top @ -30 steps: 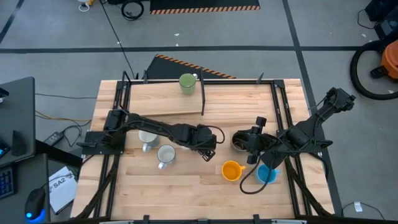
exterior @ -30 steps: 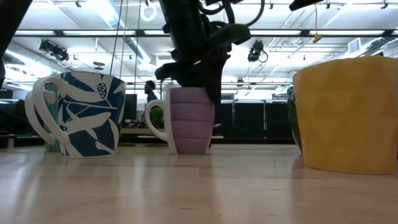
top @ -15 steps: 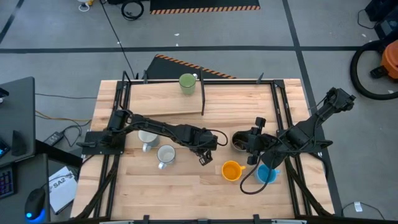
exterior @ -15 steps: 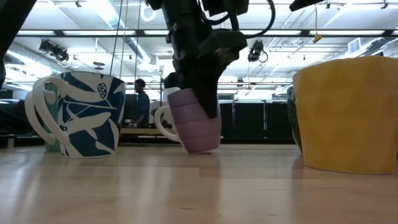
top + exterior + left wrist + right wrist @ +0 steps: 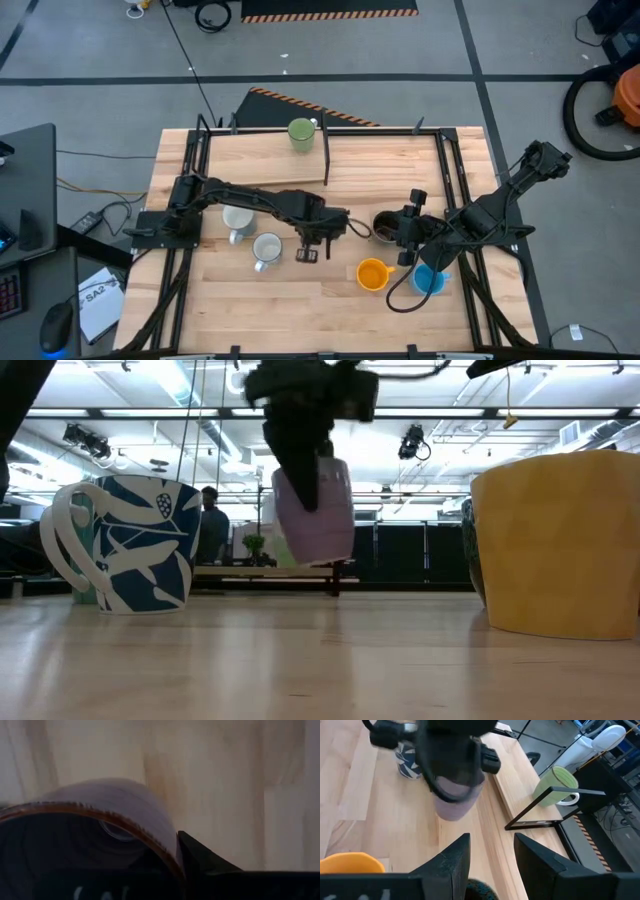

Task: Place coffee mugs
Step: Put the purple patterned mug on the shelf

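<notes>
My left gripper (image 5: 309,243) is shut on a lilac mug (image 5: 316,512) and holds it in the air at the table's middle. The mug also shows in the right wrist view (image 5: 454,802). My right gripper (image 5: 490,857) is open, its fingers in the air above the dark brown mug (image 5: 383,226), clear of it. An orange mug (image 5: 372,273) and a blue mug (image 5: 429,281) stand near the front right. Two whitish mugs (image 5: 238,222) (image 5: 266,249) stand at the left. A green mug (image 5: 300,132) stands on a raised board at the back. My left gripper holds the lilac mug by its wall at the rim (image 5: 150,845), coming from above. One finger (image 5: 200,862) lies on the outside of the wall; the other does not show. The mug hangs below the gripper, tilted, lifted clear of the table.
The raised wooden board (image 5: 270,165) on a thin black frame (image 5: 545,812) stands at the table's back. In the low view a white mug with a blue leaf pattern (image 5: 135,540) stands left and the orange mug (image 5: 560,540) right. Bare table lies along the front edge.
My left gripper has tipped the lilac mug from standing on the table, then lifted it clear. It has carried it a little toward the table's left and near edges. The mug now hangs tilted in the air.
</notes>
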Controlling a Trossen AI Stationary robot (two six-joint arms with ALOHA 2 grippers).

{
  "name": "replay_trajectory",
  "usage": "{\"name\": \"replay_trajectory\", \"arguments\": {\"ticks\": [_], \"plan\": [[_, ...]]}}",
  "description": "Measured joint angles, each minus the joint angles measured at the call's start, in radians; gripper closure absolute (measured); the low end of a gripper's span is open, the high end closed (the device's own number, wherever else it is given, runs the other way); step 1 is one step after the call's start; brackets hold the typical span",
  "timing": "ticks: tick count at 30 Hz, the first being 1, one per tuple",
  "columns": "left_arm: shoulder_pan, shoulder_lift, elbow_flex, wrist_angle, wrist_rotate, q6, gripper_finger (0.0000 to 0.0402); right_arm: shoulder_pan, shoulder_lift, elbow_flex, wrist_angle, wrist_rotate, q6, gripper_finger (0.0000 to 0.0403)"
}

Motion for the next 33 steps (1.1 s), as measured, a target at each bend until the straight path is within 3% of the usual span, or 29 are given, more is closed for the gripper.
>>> {"name": "replay_trajectory", "arguments": {"ticks": [5,12,19,33], "plan": [[-0.031,0.001,-0.039,-0.003,-0.025,0.318,0.0371,0.005,0.0,-0.006,0.003,0.0,0.006,0.0245],[-0.048,0.002,-0.053,0.004,-0.039,0.535,0.0367,0.005,0.0,-0.043,0.025,0.0,0.006,0.0245],[-0.045,0.017,-0.053,0.004,0.072,0.67,0.037,0.005,0.0,-0.049,0.047,-0.005,0.007,0.0245],[-0.066,0.081,-0.053,0.014,0.026,0.821,0.0368,0.005,-0.001,-0.049,0.08,-0.027,-0.008,0.0245]]}}
